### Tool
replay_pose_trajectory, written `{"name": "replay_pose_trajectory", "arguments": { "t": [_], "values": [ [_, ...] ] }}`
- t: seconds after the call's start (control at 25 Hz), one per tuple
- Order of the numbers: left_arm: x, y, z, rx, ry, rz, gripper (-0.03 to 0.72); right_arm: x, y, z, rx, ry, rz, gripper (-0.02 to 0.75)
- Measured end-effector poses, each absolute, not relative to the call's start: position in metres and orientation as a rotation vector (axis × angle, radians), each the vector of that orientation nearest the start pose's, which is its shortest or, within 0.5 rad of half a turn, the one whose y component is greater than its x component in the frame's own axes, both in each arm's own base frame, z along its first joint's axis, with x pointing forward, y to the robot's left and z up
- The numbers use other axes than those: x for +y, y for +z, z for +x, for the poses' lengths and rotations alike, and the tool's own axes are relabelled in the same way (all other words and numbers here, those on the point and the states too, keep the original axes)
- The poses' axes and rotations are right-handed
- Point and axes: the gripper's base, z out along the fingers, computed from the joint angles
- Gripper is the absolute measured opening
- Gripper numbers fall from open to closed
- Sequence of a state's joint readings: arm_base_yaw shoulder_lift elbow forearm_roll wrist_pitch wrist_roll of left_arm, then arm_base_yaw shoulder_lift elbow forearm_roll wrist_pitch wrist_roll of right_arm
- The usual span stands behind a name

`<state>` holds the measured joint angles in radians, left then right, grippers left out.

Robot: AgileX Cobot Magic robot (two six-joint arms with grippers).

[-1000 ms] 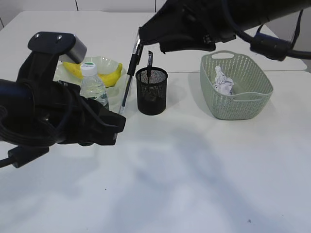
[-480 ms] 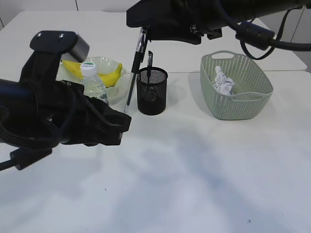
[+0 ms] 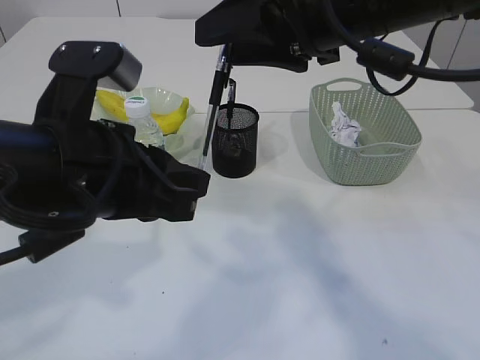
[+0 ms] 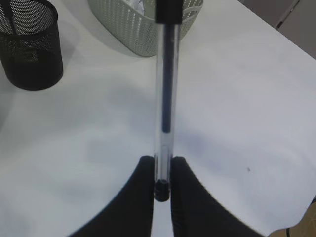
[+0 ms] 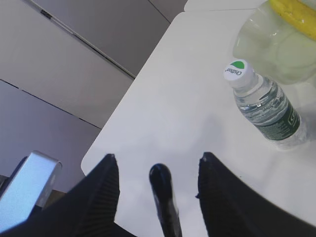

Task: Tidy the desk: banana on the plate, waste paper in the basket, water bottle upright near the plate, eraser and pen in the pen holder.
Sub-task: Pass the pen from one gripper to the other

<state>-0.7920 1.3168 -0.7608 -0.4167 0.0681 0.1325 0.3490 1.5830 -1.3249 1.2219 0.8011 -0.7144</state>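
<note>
On your bench [image 3: 300, 262], the banana [image 3: 169, 116] lies on the plate [image 3: 169, 96], water bottle [image 3: 142, 127] before it; pen holder [image 3: 234, 140] right of them, basket [image 3: 364, 131] farther right holding waste paper [image 3: 343, 124].

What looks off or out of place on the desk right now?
Only the pen: it slants in mid-air beside the pen holder, not in it. The left gripper pinches its lower end; the right gripper is open around its top. Nothing looks spilled or damaged.

black arms [image 3: 82, 180], grey wrist block [image 3: 112, 67], black cables [image 3: 420, 71].
</note>
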Motion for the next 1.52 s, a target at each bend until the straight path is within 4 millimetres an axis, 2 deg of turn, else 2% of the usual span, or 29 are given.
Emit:
{"name": "replay_pose_trajectory", "arguments": {
  "t": [0.16,0.28,0.44,0.68,0.96,1.08,1.32,1.4,1.52],
  "values": [
    [-0.2,0.2672,0.1945,2.089,-0.663,0.557,0.029,0.178,0.3508,0.3094,2.107,1.197,-0.458,0.334],
    [-0.2001,0.2684,0.1954,2.074,-0.665,0.546,0.029,0.178,0.3508,0.3094,2.106,1.196,-0.46,0.223],
    [-0.2001,0.2688,0.1957,2.071,-0.666,0.541,0.029,0.178,0.3508,0.3094,2.103,1.192,-0.466,0.123],
    [-0.2002,0.2689,0.1958,2.072,-0.671,0.534,0.029,0.1774,0.3496,0.3107,2.098,1.159,-0.485,0.073],
    [-0.2002,0.269,0.1958,2.081,-0.687,0.507,0.041,0.1772,0.3496,0.3111,2.095,1.155,-0.483,0.06],
    [-0.2002,0.2695,0.1962,2.079,-0.692,0.495,0.122,0.1778,0.3499,0.3102,2.097,1.17,-0.484,0.06],
    [-0.2002,0.2697,0.1964,2.078,-0.697,0.485,0.516,0.1788,0.3502,0.3085,2.102,1.195,-0.489,0.059],
    [-0.2002,0.2697,0.1964,2.079,-0.698,0.484,0.568,0.1789,0.3502,0.3084,2.102,1.196,-0.49,0.059],
    [-0.2002,0.2697,0.1964,2.078,-0.697,0.485,0.592,0.1789,0.3502,0.3083,2.104,1.198,-0.49,0.059]
  ]
}}
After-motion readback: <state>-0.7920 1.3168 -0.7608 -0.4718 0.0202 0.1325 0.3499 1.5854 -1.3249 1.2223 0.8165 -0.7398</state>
